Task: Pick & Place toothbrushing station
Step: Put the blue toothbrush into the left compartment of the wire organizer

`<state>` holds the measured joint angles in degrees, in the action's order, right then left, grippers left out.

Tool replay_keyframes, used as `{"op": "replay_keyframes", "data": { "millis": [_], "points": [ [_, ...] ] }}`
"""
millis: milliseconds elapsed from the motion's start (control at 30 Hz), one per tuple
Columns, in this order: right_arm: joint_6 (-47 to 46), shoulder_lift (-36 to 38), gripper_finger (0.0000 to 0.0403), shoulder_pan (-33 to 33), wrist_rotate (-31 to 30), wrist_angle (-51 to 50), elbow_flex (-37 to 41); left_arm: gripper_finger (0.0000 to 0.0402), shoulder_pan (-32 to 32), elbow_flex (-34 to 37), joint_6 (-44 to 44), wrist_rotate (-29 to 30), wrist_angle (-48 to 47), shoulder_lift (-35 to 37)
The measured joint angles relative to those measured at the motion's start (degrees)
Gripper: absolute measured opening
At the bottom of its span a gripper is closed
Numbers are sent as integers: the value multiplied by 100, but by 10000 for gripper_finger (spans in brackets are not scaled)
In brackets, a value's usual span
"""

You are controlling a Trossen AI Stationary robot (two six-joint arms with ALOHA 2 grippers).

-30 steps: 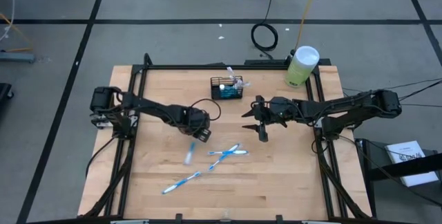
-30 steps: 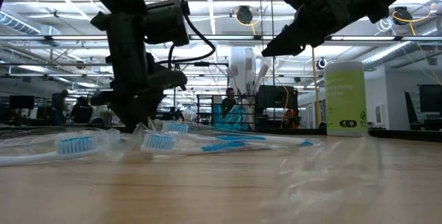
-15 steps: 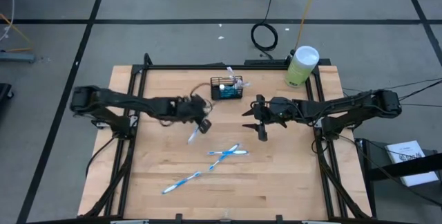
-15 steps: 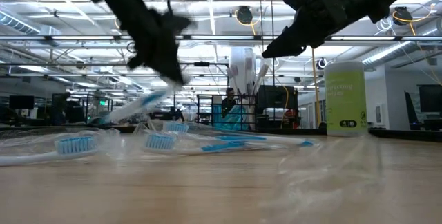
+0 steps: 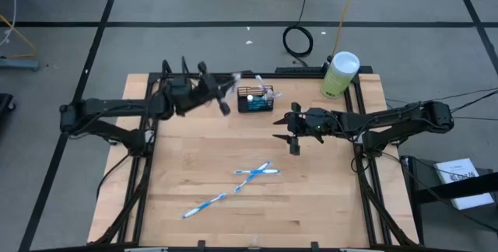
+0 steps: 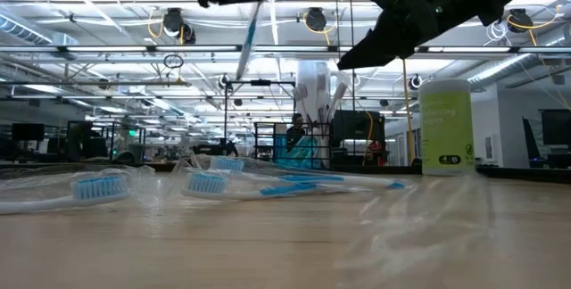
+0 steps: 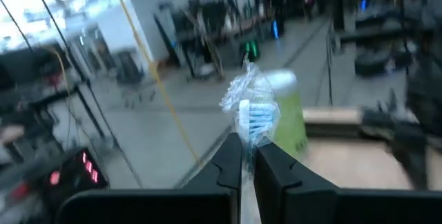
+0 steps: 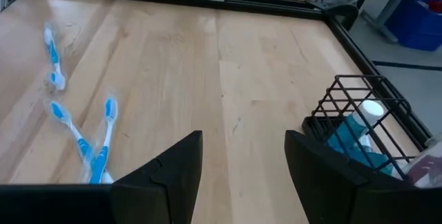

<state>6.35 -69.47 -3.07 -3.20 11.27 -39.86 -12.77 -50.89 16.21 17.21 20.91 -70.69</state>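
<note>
Since a moment ago, a wrapped toothbrush (image 7: 253,113) has been lifted off the counter (image 5: 179,174) by the left pincer (image 5: 222,99), clamped on it beside the wire-mesh basket (image 5: 255,99) at the counter's far edge; drop-in judged next. Right pincer (image 5: 293,135) hangs wide, empty. Counted: three toothbrushes (image 5: 257,172) left lying, one basket, one green canister (image 5: 339,75).

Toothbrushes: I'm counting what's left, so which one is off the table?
The wrapped toothbrush clamped in the left pincer, near the basket; three others lie on the table.
</note>
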Motion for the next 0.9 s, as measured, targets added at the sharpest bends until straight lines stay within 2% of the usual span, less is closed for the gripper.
{"op": "replay_keyframes", "data": {
  "millis": [167, 333, 467, 667, 900],
  "points": [
    [45, 0, 196, 0, 0, 4, 0, 12, -1142, 469, -17, -1464, 1332, -244],
    [59, 0, 196, 0, 0, 68, 0, 12, -2008, 883, -887, -2462, 2501, -690],
    [59, 0, 196, 0, 0, 72, 0, 12, -2312, 999, -1249, -2725, 3037, -1200],
    [44, 0, 196, 0, 0, 72, 0, 12, -2359, 997, -1541, -2927, 3936, -1956],
    [20, 0, 196, 0, 0, 70, 0, 17, -2359, 997, -1632, -2920, 4021, -2381]
  ]
}}
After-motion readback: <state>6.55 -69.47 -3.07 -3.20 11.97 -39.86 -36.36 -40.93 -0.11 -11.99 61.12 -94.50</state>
